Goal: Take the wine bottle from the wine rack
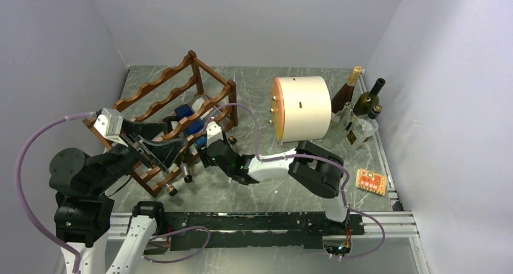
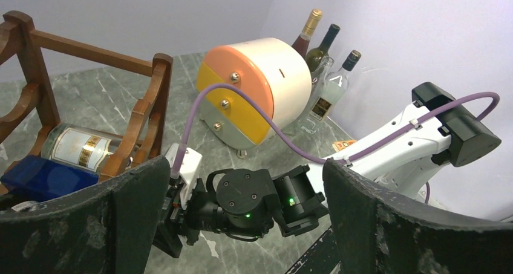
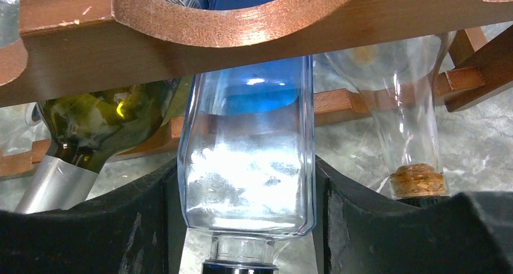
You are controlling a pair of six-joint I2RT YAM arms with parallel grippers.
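Note:
The reddish-brown wine rack (image 1: 158,80) stands at the left of the table with several bottles lying in it. It also shows in the left wrist view (image 2: 154,104) and the right wrist view (image 3: 242,38). My right gripper (image 1: 205,144) reaches into the rack's front. In the right wrist view, the right gripper (image 3: 248,225) is closed on the shoulder of a clear square wine bottle (image 3: 248,165) with a blue label, which lies under a scalloped rail. My left gripper (image 1: 163,150) hovers over the rack's near end. In the left wrist view, the left gripper (image 2: 245,219) is wide open and empty.
A green bottle (image 3: 103,123) with a silver neck and a clear corked bottle (image 3: 402,104) lie either side of the held one. A cream drum (image 1: 302,107) stands mid-table, with several upright bottles (image 1: 357,104) behind it at the right wall. An orange packet (image 1: 371,181) lies front right.

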